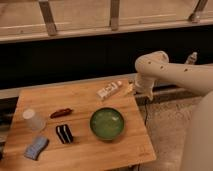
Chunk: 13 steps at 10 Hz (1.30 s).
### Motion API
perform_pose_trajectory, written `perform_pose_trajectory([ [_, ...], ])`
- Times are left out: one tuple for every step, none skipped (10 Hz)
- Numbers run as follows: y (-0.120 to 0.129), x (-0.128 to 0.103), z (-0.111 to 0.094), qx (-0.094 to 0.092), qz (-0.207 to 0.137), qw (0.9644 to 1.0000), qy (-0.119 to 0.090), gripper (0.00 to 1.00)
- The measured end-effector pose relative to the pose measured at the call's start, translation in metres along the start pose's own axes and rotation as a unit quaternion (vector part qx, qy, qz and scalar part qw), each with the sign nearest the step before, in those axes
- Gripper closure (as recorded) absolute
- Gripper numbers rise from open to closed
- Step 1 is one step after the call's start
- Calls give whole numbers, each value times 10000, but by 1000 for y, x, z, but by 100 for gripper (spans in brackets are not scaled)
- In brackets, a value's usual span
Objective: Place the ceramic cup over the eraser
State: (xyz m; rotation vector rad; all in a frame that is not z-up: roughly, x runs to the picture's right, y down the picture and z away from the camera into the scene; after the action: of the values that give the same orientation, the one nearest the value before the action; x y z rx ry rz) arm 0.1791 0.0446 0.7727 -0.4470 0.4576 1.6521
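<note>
My gripper hangs at the far corner of the wooden table; I cannot tell whether it is released or clenched. The green bowl sits near it, toward the front. The ceramic cup stands well apart from it, at the opposite edge. The eraser lies near the cup, on the bowl's side. I judge the cup light, stiff, smooth and breakable, so I would grip gently across its tapered wall.

Robot lab — hand at wooden table's far corner.
</note>
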Motion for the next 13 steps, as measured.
perform_pose_trajectory([
  [0, 0, 0, 0, 0, 10000, 0, 20],
  [0, 0, 0, 0, 0, 10000, 0, 20],
  [0, 0, 0, 0, -1, 10000, 0, 20],
  [0, 0, 0, 0, -1, 10000, 0, 20],
  [0, 0, 0, 0, -1, 10000, 0, 20],
  [0, 0, 0, 0, -1, 10000, 0, 20],
  [0, 0, 0, 0, -1, 10000, 1, 20],
  [0, 0, 0, 0, -1, 10000, 0, 20],
  [0, 0, 0, 0, -1, 10000, 0, 20],
  [0, 0, 0, 0, -1, 10000, 0, 20],
  [0, 0, 0, 0, -1, 10000, 0, 20],
  [1, -1, 0, 1, -4, 10000, -7, 20],
  [2, -3, -1, -9, -23, 10000, -30, 20],
])
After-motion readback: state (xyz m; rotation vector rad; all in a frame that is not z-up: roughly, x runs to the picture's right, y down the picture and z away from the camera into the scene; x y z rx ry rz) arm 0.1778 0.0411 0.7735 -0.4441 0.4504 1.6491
